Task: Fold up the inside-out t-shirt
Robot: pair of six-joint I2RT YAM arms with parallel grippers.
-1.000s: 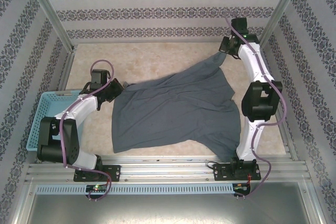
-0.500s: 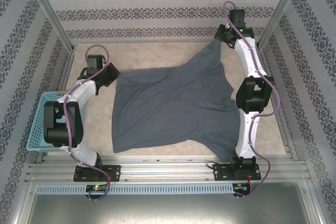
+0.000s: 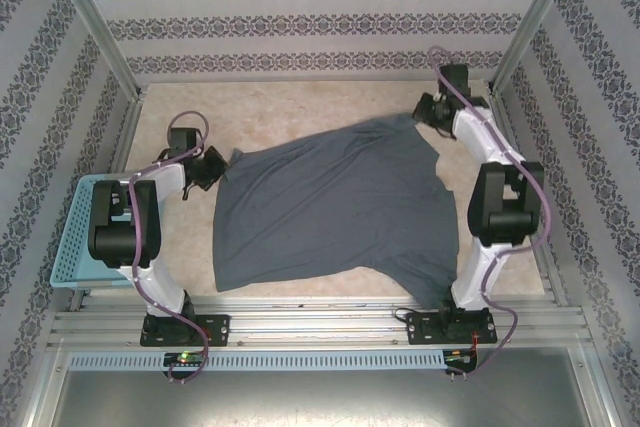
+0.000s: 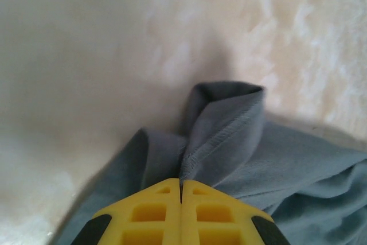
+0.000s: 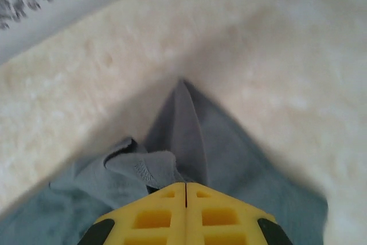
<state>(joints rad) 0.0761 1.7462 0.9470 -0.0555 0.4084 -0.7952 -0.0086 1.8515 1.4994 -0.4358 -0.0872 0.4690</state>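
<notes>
Two grippers each pinch a far corner of the shirt (image 3: 335, 212), which lies spread nearly flat on the pale table (image 3: 290, 112) between the arms. The left gripper (image 4: 181, 190) has its yellow tips pressed together on a stitched fold at the far-left corner, and the cloth bunches up just past the tips. The right gripper (image 5: 185, 190) is likewise clamped on a gathered point of cloth at the far-right corner, near the back wall (image 3: 320, 22). The shirt's long axis runs left to right across the table. Its left edge is straight and square to the near rail, and its far edge climbs toward the right gripper. Collar end: cannot tell. A light-blue basket (image 3: 75, 237) sits at the table's left edge, apart from the shirt and partly hidden by the left arm. The right arm's lower links stand over the shirt's near-right corner and cover part of it. Patterned walls close in three sides.
</notes>
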